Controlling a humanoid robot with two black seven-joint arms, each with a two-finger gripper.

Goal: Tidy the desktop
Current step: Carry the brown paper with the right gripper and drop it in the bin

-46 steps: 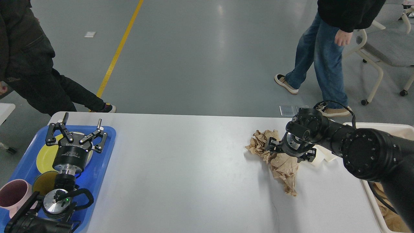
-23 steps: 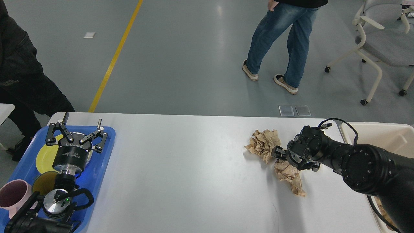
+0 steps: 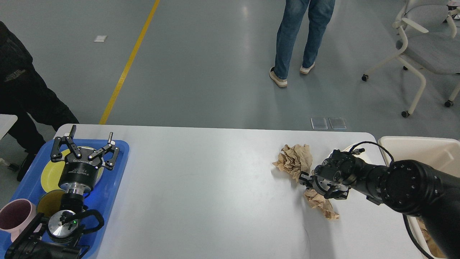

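While lowering: right gripper [image 3: 312, 184] has dropped onto crumpled brown paper [image 3: 303, 172] near the surface's [image 3: 201, 190] right edge.
Grip: cannot tell.
Left gripper [image 3: 86, 145]: open, empty.
Meaning: pickup underway.

One head camera looks forward and down from close above the large white rounded tabletop [image 3: 215, 190], grey floor filling the upper frame.

The desk [image 3: 215, 187] is white, smooth and faintly glossy, catching soft light. The crumpled paper [image 3: 294, 160] near its right edge is brown, matt and rough with creases. The tray [image 3: 111, 194] at the left edge is glossy blue plastic, holding a smooth yellow plate [image 3: 48, 174]. The bin [image 3: 427, 151] off the right edge is matt cream plastic. The floor [image 3: 215, 64] is grey and sheeny.
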